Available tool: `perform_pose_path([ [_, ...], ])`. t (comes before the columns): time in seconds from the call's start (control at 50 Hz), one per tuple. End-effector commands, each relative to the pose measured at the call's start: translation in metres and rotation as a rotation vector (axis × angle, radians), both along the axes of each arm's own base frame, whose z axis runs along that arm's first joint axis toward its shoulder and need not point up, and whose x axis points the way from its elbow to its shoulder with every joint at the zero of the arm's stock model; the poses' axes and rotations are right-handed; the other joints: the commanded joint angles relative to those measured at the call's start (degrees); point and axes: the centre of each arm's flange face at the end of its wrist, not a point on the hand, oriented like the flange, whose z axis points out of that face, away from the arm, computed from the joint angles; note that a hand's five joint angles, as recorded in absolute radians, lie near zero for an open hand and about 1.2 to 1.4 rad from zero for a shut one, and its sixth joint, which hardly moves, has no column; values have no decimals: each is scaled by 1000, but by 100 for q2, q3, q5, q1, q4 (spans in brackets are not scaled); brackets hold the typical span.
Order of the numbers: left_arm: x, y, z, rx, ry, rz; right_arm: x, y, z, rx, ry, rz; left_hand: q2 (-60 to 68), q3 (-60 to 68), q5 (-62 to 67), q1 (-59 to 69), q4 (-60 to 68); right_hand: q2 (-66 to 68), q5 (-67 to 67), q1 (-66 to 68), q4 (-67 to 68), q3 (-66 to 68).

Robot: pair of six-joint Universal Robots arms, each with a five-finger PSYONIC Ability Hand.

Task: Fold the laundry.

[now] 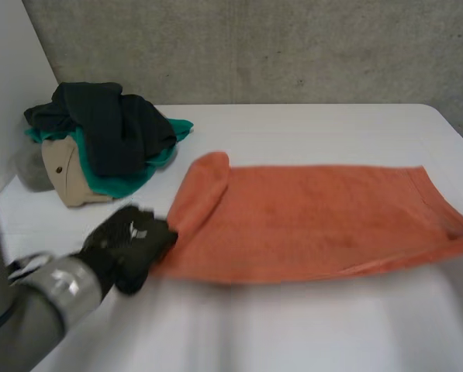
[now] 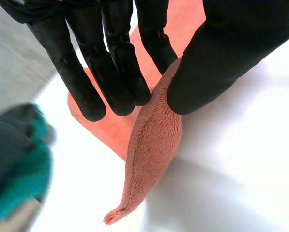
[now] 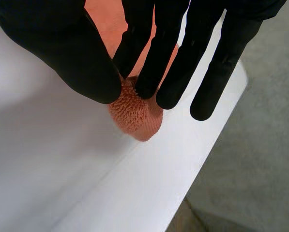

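Observation:
An orange towel (image 1: pixel 316 221) lies stretched across the white table (image 1: pixel 309 325), its left end rolled up in a hump. My left hand (image 1: pixel 129 244) is at the towel's near left corner. There, in the left wrist view, the thumb (image 2: pixel 221 58) and fingers (image 2: pixel 125 77) pinch the orange towel's edge (image 2: pixel 151 145), and the corner hangs below them. In the right wrist view my right hand (image 3: pixel 86 58) pinches a corner of the towel (image 3: pixel 134 113) between thumb and fingers, close to the table's right edge.
A pile of clothes (image 1: pixel 99 139) sits at the back left of the table: dark cloth on top, teal and beige pieces beneath. The table's right edge (image 3: pixel 202 159) drops to a grey floor beside my right hand. A grey wall stands behind the table.

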Motion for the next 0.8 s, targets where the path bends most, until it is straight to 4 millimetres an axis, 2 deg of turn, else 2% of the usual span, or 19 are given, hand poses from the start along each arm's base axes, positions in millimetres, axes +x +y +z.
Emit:
perform_pose_path([
  [0.02, 9, 23, 8, 81, -36, -11, -2, 25, 11, 100, 4, 91, 1127, 1147, 1254, 1314, 1103, 1223, 1253, 1572, 1121, 1169],
  [0.08, 1, 6, -3, 51, -24, -10, -1, 23, 8, 90, -15, 105, 1127, 1147, 1254, 1314, 1103, 1223, 1253, 1572, 1121, 1169],
  [0.14, -8, -14, -14, 17, -12, -6, -5, 8, -8, 95, -56, 76, 1127, 1147, 1254, 1314, 1103, 1223, 1253, 1572, 1121, 1169],
  [0.24, -29, -62, -35, -78, 7, 13, -8, -22, -31, 83, -103, 20, 1127, 1147, 1254, 1314, 1103, 1223, 1253, 1572, 1121, 1169],
  [0.3, -42, -95, -34, -178, -3, 6, 8, -40, -32, 14, -97, 20, 1127, 1147, 1254, 1314, 1103, 1223, 1253, 1572, 1121, 1169],
  [0.32, -46, -105, -31, -215, -5, 4, 16, -50, -25, -47, -90, 21, 1127, 1147, 1254, 1314, 1103, 1223, 1253, 1572, 1121, 1169],
  [0.36, -55, -122, -20, -296, -4, -3, 26, -67, -7, -165, -92, 17, 1127, 1147, 1254, 1314, 1103, 1223, 1253, 1572, 1121, 1169],
  [0.38, -62, -141, -1, -397, 9, 2, 29, -74, 2, -220, -99, 10, 1127, 1147, 1254, 1314, 1103, 1223, 1253, 1572, 1121, 1169],
  [0.4, -64, -151, 13, -460, 26, 12, 36, -90, 26, -359, -127, -10, 1127, 1147, 1254, 1314, 1103, 1223, 1253, 1572, 1121, 1169],
  [0.44, -72, -168, 48, -604, 77, 23, 42, -104, 56, -522, -179, -26, 1127, 1147, 1254, 1314, 1103, 1223, 1253, 1572, 1121, 1169],
  [0.46, -78, -181, 85, -754, 146, 38, 45, -110, 72, -606, -212, -26, 1127, 1147, 1254, 1314, 1103, 1223, 1253, 1572, 1121, 1169],
  [0.48, -81, -186, 105, -834, 188, 48, 48, -120, 102, -772, -282, -25, 1127, 1147, 1254, 1314, 1103, 1223, 1253, 1572, 1121, 1169],
  [0.52, -82, -193, 141, -988, 265, 69, 50, -125, 130, -924, -350, -9, 1127, 1147, 1254, 1314, 1103, 1223, 1253, 1572, 1121, 1169],
  [0.54, -82, -196, 172, -1125, 345, 81, 50, -127, 142, -1000, -382, -2, 1127, 1147, 1254, 1314, 1103, 1223, 1253, 1572, 1121, 1169],
  [0.56, -81, -196, 184, -1187, 385, 89, 50, -128, 162, -1115, -439, 20, 1127, 1147, 1254, 1314, 1103, 1223, 1253, 1572, 1121, 1169],
  [0.62, -70, -201, 219, -1341, 508, 126, 50, -123, 184, -1221, -492, 46, 1127, 1147, 1254, 1314, 1103, 1223, 1253, 1572, 1121, 1169],
  [0.66, -65, -204, 221, -1341, 528, 132, 49, -119, 192, -1238, -503, 51, 1127, 1147, 1254, 1314, 1103, 1223, 1253, 1572, 1121, 1169],
  [0.72, -60, -209, 215, -1281, 536, 135, 50, -121, 186, -1209, -505, 50, 1127, 1147, 1254, 1314, 1103, 1223, 1253, 1572, 1121, 1169],
  [0.8, -63, -213, 184, -1146, 496, 130, 51, -126, 168, -1141, -503, 40, 1127, 1147, 1254, 1314, 1103, 1223, 1253, 1572, 1121, 1169],
])
